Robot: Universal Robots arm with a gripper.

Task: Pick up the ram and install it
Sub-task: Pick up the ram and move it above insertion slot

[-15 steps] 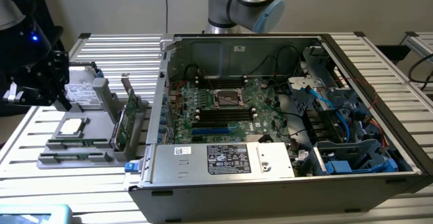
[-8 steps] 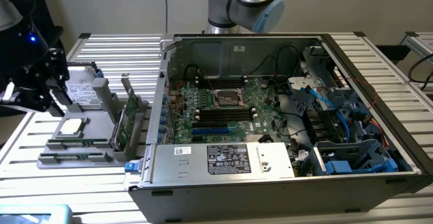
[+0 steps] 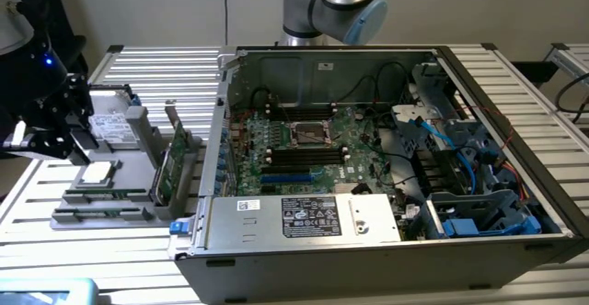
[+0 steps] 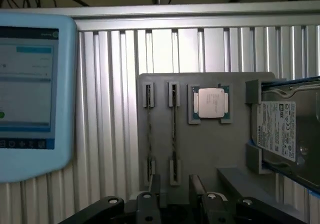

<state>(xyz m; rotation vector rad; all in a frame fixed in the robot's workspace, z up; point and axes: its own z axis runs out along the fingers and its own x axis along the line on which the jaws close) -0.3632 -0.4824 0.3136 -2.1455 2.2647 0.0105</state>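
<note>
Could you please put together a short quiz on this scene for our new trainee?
1. True or false: two ram sticks stand on edge in the grey tray.
2. What lies in the tray between the ram sticks and the hard drive? A the processor; B a fan; C a screwdriver.
3. Is the gripper holding anything?
Key: 1 true; 2 A; 3 no, its jaws are open and empty.

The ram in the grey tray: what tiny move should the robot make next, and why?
Probably lower straight down. The open gripper hangs above the ram, whose thin edge seems to line up between its fingers, and nothing is held yet.
</note>
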